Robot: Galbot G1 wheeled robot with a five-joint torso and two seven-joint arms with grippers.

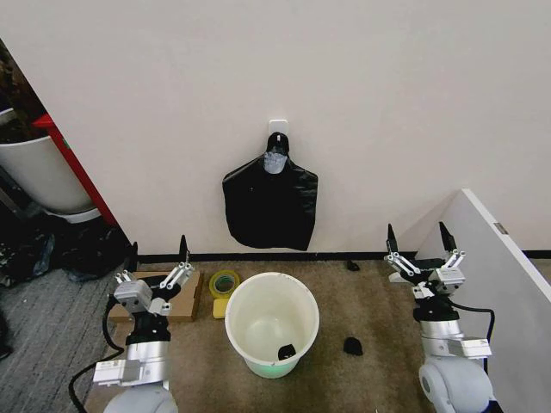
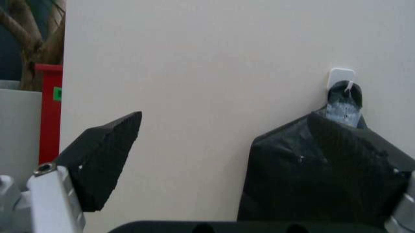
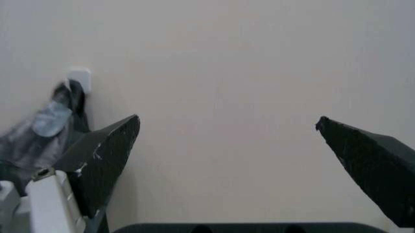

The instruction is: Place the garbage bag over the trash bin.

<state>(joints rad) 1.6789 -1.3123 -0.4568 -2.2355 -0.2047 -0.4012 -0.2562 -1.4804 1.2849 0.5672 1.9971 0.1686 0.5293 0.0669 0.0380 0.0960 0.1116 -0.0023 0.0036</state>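
The trash bin [image 1: 250, 318], a round cream-white bucket with a pale green base, stands open on the brown carpet between my two arms. A small black scrap [image 1: 286, 350] lies inside it. A single garbage bag is in view. On the wall behind the bin, the black bag [image 1: 270, 206] [image 2: 292, 184] [image 3: 39, 136] hangs from a white hook [image 1: 277, 127], gathered at its top. My left gripper [image 1: 159, 256] [image 2: 224, 116] is open to the bin's left. My right gripper [image 1: 417, 237] [image 3: 227, 119] is open to its right. Both point at the wall and hold nothing.
A tape roll [image 1: 225, 282] and a flat cardboard piece [image 1: 185, 297] lie left of the bin. A black scrap [image 1: 352, 346] lies on the carpet to its right. A white panel [image 1: 508, 267] stands at the right. A white tub with a red frame [image 1: 39, 172] and dark clutter sit far left.
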